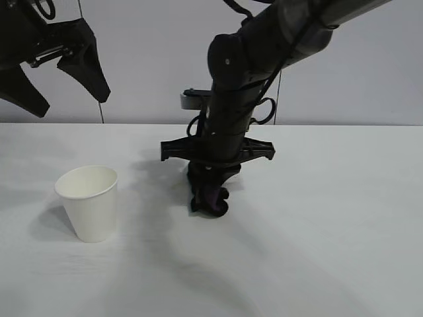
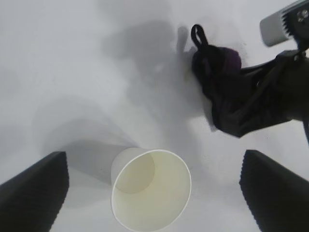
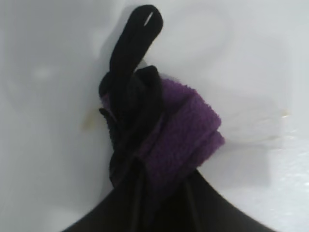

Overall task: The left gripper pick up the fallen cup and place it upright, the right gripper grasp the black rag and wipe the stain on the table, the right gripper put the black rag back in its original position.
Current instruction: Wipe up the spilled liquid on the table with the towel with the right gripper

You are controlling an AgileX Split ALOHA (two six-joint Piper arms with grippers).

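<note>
The white paper cup [image 1: 88, 202] stands upright on the tabletop [image 1: 330, 231], mouth up, toward the left side of the exterior view; the left wrist view looks down into its open rim [image 2: 151, 189]. The left gripper [image 1: 63, 76] hangs in the air above and behind the cup, well clear of it, its two wedge-shaped fingers spread wide with nothing between them; in the left wrist view one finger [image 2: 36, 193] shows at either side of the picture with the cup between them and below. Near the middle of the tabletop, to the right of the cup and apart from it, the right gripper [image 1: 210, 191] points straight down and is clamped on the black rag [image 1: 210, 198], whose black and purple folds bulge out below the fingertips and press on the surface. The right wrist view shows the rag [image 3: 164, 130] bunched tight in the gripper's hold, a black loop of cloth [image 3: 135, 38] sticking out from it and lying on the white surface. Faint yellowish smears [image 3: 89, 123] beside the rag may be traces of the stain, though they are too pale to be sure.
</note>
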